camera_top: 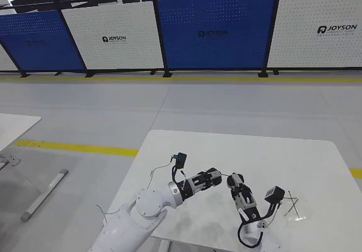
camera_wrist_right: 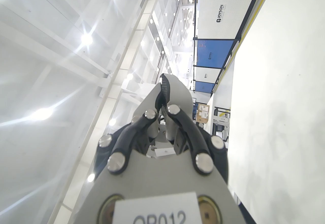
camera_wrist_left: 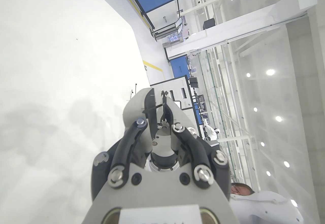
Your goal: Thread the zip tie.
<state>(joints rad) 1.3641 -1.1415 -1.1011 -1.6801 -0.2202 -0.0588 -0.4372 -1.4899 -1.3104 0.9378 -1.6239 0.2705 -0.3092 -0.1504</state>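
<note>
Top view. Both arms meet over the near half of the table (camera_top: 307, 157), about midway between its left and right edges. The left gripper (camera_top: 216, 177) and right gripper (camera_top: 233, 180) are tip to tip, just apart. The zip tie (camera_top: 224, 174) shows as a thin dark arc bridging them, held off the surface. Judged: it is held in the air so head and tail can be lined up without the tabletop fouling them. Spare ties (camera_top: 292, 205) lie loose just to the right of the right gripper, close to the work. There is open table towards the far edge and the left; the near edge is close beneath the arms.

Left wrist view. Fingers are drawn in and still slightly open around the tie, whose strip crosses the tips and sticks out beside one finger (camera_wrist_left: 137, 108). The head end looks to stand up at the tips, though it is too small to be sure. The table lies well below.

Right wrist view. Fingers are pressed together at the tips. I take it they nip the tie's other end, but the strip itself cannot be made out against the ridged pad (camera_wrist_right: 166, 88). The table surface runs alongside, clear of the fingers.

Step in hand, as I judge it: aligning the tail with the head.
</note>
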